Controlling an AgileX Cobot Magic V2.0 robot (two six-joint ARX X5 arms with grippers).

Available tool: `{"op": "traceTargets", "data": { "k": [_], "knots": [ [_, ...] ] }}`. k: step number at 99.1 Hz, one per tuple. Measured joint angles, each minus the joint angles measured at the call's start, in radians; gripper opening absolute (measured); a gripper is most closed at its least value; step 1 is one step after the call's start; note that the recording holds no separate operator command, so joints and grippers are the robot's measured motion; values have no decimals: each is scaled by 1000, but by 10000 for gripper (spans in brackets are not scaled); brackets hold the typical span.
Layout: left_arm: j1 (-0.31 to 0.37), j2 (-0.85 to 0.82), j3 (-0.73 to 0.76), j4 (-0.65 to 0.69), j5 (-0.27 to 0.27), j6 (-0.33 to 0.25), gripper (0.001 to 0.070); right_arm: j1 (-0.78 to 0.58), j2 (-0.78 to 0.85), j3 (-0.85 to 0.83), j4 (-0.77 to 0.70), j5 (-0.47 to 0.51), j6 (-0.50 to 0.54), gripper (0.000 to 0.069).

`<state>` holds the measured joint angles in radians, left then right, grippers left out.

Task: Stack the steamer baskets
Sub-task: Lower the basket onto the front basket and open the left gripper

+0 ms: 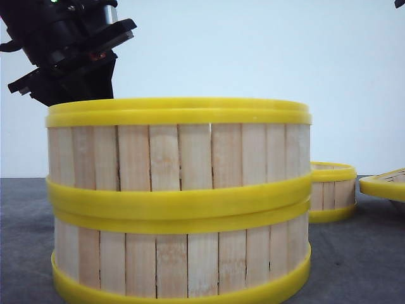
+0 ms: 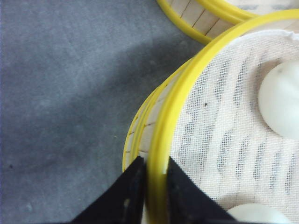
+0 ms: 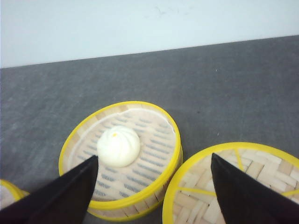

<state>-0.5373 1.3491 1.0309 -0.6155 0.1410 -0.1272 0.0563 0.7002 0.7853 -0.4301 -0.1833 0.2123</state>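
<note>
Two steamer baskets stand stacked close to the front camera, the upper basket (image 1: 177, 152) on the lower basket (image 1: 177, 259). My left gripper (image 2: 154, 161) is shut on the upper basket's yellow rim (image 2: 187, 88), one finger inside and one outside. This basket has a white cloth liner and white buns (image 2: 280, 98). A third basket (image 3: 154, 144) holding one bun (image 3: 118, 145) sits apart on the table, also seen in the front view as the third basket (image 1: 332, 190). My right gripper (image 3: 154, 157) hangs open above it, holding nothing.
A flat woven lid (image 3: 233, 186) with a yellow rim lies right beside the third basket, at the far right as the lid (image 1: 386, 183). The table is a dark grey mat (image 2: 60, 93). My left arm (image 1: 69, 50) rises behind the stack.
</note>
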Motion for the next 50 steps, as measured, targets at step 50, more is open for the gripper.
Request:
{"op": "traceTargets", "data": {
  "k": [50],
  "knots": [
    [0,-4,0,39,-28,-16,231,0,1,0,-3,0,0,477]
  ]
}}
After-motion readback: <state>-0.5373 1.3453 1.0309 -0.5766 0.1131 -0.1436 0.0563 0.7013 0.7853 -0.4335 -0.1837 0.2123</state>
